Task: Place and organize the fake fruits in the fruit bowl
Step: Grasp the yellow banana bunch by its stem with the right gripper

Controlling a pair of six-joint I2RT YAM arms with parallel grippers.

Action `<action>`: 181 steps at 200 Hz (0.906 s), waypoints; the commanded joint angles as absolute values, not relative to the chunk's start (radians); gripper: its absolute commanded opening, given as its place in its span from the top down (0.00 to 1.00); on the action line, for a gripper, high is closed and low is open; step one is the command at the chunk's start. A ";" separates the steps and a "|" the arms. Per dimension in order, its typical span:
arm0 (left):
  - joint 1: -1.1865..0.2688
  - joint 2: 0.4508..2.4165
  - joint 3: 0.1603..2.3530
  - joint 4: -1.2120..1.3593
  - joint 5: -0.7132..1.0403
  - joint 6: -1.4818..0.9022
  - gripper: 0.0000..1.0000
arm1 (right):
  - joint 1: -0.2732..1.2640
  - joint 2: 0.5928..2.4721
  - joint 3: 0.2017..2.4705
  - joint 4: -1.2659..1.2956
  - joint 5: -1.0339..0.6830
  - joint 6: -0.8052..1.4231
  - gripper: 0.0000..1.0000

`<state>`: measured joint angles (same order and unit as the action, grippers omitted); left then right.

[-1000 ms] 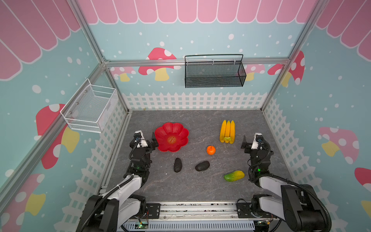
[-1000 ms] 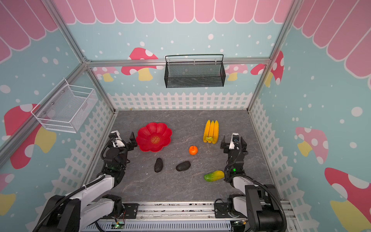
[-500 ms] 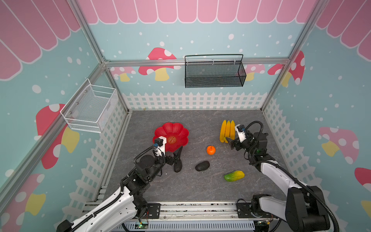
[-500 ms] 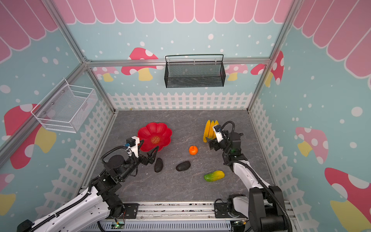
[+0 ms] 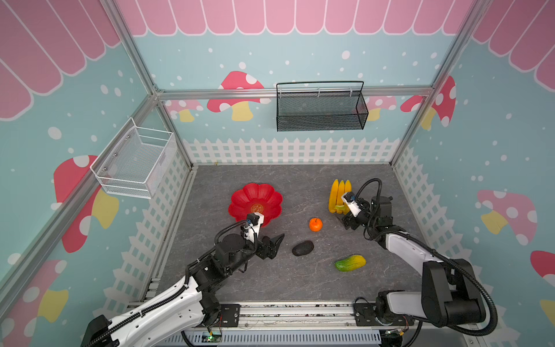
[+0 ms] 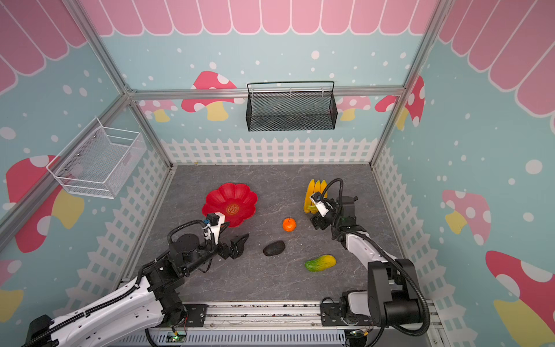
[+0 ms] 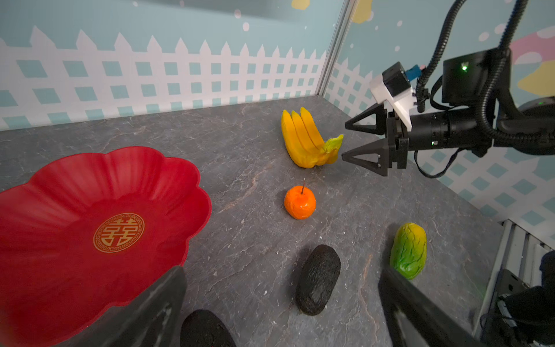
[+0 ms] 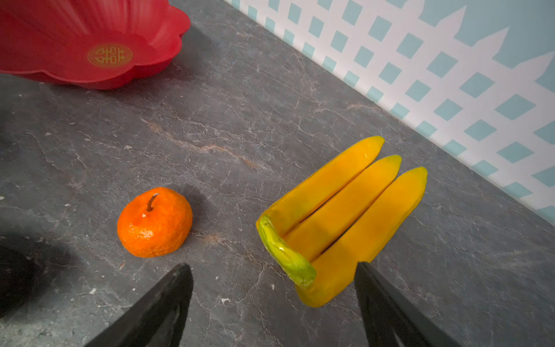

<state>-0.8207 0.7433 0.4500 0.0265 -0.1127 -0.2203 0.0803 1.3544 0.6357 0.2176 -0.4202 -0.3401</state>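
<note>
Left pincer (image 5: 277, 245) is spread wide with nothing in it, hanging low over the worktop (image 5: 300, 288) on the robot's side of the red fruit bowl (image 5: 240, 195). Its wrist view shows one dark avocado (image 7: 205, 330) sitting right between the fingers, not clamped. The second avocado (image 5: 302, 248) lies just beside that.

Right pincer (image 7: 345, 140) is open too and empty. Its tips are just off the green stem end of the banana bunch (image 5: 338, 195), with a finger to either side of that end in its own wrist view.

The orange (image 5: 315, 224) sits between bunch and bowl, closer to the bunch. The green-yellow fruit (image 5: 350, 263) lies toward the front, well apart from the bowl. All five fruits are on the worktop, outside the bowl.
</note>
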 commanded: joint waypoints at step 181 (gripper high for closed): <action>-0.884 0.596 0.501 -0.140 -0.440 -0.218 0.00 | 0.236 1.560 0.855 0.171 -0.448 -0.451 0.97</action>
<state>-0.8795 0.6376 0.4770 -0.0498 -0.3431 -0.2131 0.1444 1.6043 0.8242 0.1680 -0.4335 -0.4019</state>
